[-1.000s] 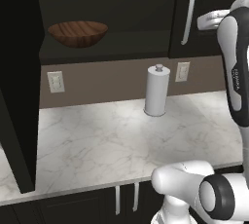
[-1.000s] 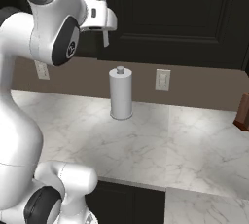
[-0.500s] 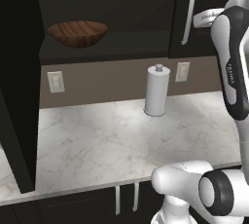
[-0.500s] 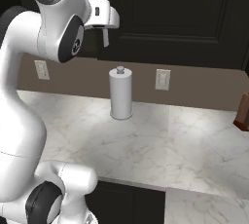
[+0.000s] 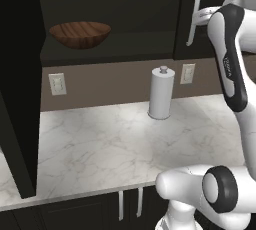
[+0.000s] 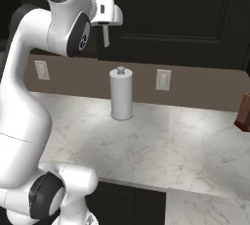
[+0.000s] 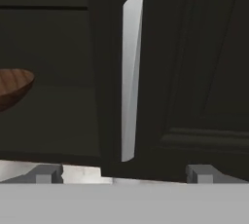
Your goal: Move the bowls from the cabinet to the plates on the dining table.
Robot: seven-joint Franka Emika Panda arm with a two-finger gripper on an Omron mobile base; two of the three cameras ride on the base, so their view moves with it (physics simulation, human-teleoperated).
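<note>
While your gripper [image 7: 124, 173] hangs spread wide before the closed door's silver handle [image 7: 131, 74], the wooden bowl [image 5: 80, 34] sits at the cabinet [image 5: 125, 14] shelf's left end; likely rigid, light, smooth; pinch its rim.

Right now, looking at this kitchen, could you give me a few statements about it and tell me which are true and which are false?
1. A wooden bowl sits on a shelf of the open dark cabinet. True.
2. The claw grips the bowl. False: it is open, facing a silver door handle.
3. A white paper towel roll stands upright on the marble counter. True.
4. The right-hand cabinet door is open. False: it is closed.
</note>
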